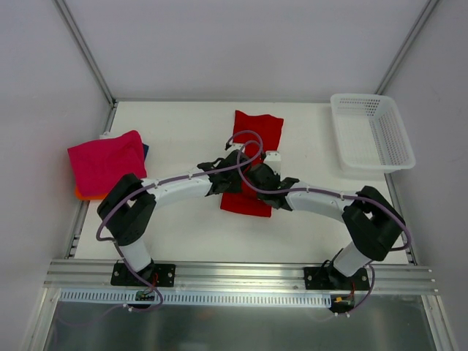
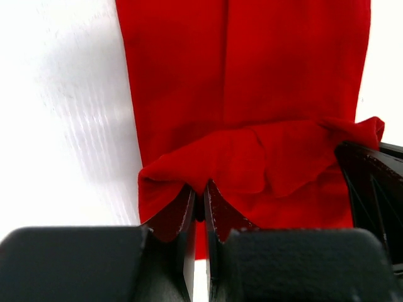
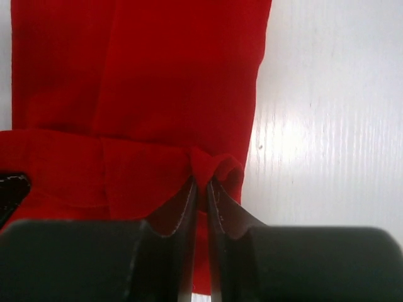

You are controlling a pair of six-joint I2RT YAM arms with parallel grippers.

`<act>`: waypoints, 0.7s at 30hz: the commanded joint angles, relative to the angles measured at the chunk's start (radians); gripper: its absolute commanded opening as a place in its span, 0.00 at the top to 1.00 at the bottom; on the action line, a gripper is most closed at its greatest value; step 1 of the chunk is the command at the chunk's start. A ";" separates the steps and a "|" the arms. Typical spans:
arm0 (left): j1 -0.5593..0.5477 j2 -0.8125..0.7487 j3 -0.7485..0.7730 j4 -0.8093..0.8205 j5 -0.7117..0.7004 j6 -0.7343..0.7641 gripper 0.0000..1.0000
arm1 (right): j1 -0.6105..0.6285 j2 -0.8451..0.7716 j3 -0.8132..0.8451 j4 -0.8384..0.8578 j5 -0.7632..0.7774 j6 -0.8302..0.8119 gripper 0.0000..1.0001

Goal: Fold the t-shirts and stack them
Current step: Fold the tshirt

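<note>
The bright red t-shirt (image 1: 257, 135) lies as a long strip on the middle of the table, running from far to near. Both grippers meet over its middle. My left gripper (image 1: 232, 162) is shut on the shirt's left edge (image 2: 182, 176), and my right gripper (image 1: 256, 174) is shut on its right edge (image 3: 217, 165). The pinched cloth is lifted and bunched over the layer beneath. In the left wrist view my gripper (image 2: 200, 189) pinches a fold; in the right wrist view my gripper (image 3: 201, 184) does the same. A magenta-pink folded shirt (image 1: 106, 161) tops a stack at the left, with orange (image 1: 82, 194) and blue (image 1: 145, 151) edges showing under it.
A white plastic mesh basket (image 1: 371, 133) stands at the far right of the table (image 1: 183, 124). Metal frame posts rise at the far corners. The two arms cross the near half of the table.
</note>
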 commanded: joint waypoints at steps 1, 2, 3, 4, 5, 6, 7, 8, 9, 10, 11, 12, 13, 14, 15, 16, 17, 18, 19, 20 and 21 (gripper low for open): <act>0.030 0.039 0.065 0.020 0.042 0.047 1.00 | -0.040 0.040 0.090 0.033 -0.032 -0.064 0.88; 0.036 0.048 0.071 0.022 0.048 0.049 1.00 | -0.048 0.046 0.098 0.033 -0.037 -0.068 0.88; 0.047 0.064 0.083 0.025 0.053 0.055 1.00 | -0.054 0.051 0.104 0.033 -0.041 -0.079 0.88; 0.053 0.070 0.087 0.023 0.059 0.058 1.00 | -0.068 0.051 0.113 0.033 -0.041 -0.084 0.88; 0.057 0.076 0.091 0.026 0.062 0.061 1.00 | -0.076 0.051 0.116 0.033 -0.043 -0.088 0.88; 0.070 0.084 0.097 0.025 0.067 0.067 1.00 | -0.082 0.050 0.119 0.033 -0.052 -0.097 0.89; 0.073 0.085 0.100 0.025 0.070 0.069 1.00 | -0.096 0.047 0.119 0.033 -0.055 -0.102 0.88; 0.077 0.088 0.102 0.026 0.074 0.070 1.00 | -0.103 0.040 0.119 0.032 -0.058 -0.105 0.88; 0.088 0.091 0.107 0.028 0.078 0.070 1.00 | -0.114 0.036 0.118 0.032 -0.057 -0.116 0.88; 0.093 0.093 0.108 0.028 0.084 0.070 1.00 | -0.120 0.033 0.118 0.032 -0.057 -0.119 0.88; 0.096 0.094 0.110 0.030 0.090 0.072 1.00 | -0.126 0.025 0.115 0.032 -0.066 -0.122 0.89; 0.097 0.096 0.116 0.034 0.091 0.072 1.00 | -0.131 0.022 0.115 0.032 -0.066 -0.123 0.88; 0.102 0.097 0.119 0.034 0.091 0.073 1.00 | -0.142 0.020 0.115 0.032 -0.069 -0.131 0.89; 0.103 0.099 0.122 0.033 0.093 0.073 1.00 | -0.145 0.019 0.116 0.032 -0.074 -0.134 0.89; 0.106 0.100 0.127 0.033 0.096 0.075 1.00 | -0.151 0.017 0.119 0.032 -0.078 -0.136 0.89; 0.108 0.102 0.130 0.034 0.098 0.073 1.00 | -0.158 0.016 0.121 0.032 -0.081 -0.137 0.89; 0.113 0.102 0.136 0.033 0.099 0.075 1.00 | -0.165 0.017 0.127 0.032 -0.086 -0.140 0.88; 0.114 0.104 0.140 0.033 0.102 0.076 1.00 | -0.166 0.022 0.133 0.032 -0.089 -0.143 0.88; 0.117 0.105 0.143 0.033 0.102 0.075 1.00 | -0.172 0.025 0.138 0.032 -0.090 -0.146 0.89; 0.120 0.105 0.145 0.033 0.104 0.078 1.00 | -0.175 0.025 0.142 0.032 -0.093 -0.150 0.89; 0.123 0.105 0.148 0.033 0.105 0.076 1.00 | -0.177 0.024 0.148 0.032 -0.097 -0.151 0.89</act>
